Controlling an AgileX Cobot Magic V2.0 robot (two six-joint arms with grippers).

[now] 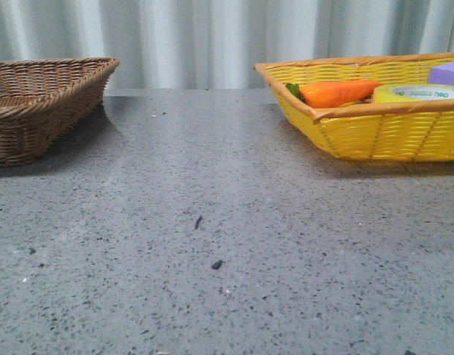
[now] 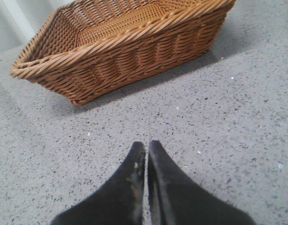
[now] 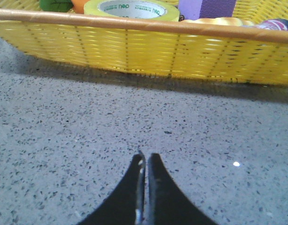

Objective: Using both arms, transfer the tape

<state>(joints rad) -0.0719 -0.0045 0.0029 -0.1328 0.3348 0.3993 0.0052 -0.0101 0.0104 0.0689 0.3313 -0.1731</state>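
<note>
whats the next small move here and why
Probably open the right tool and lift it toward the tape. The roll lies inside the yellow basket beside the carrot, while both tools sit shut and empty short of the baskets.

Left basket: on the tabletop, far left, toward the back.
Right basket: on the tabletop, far right, well apart from the left basket.
Tape: lying flat in the right basket, right of the carrot.
Block: in the right basket, behind the tape.
</note>
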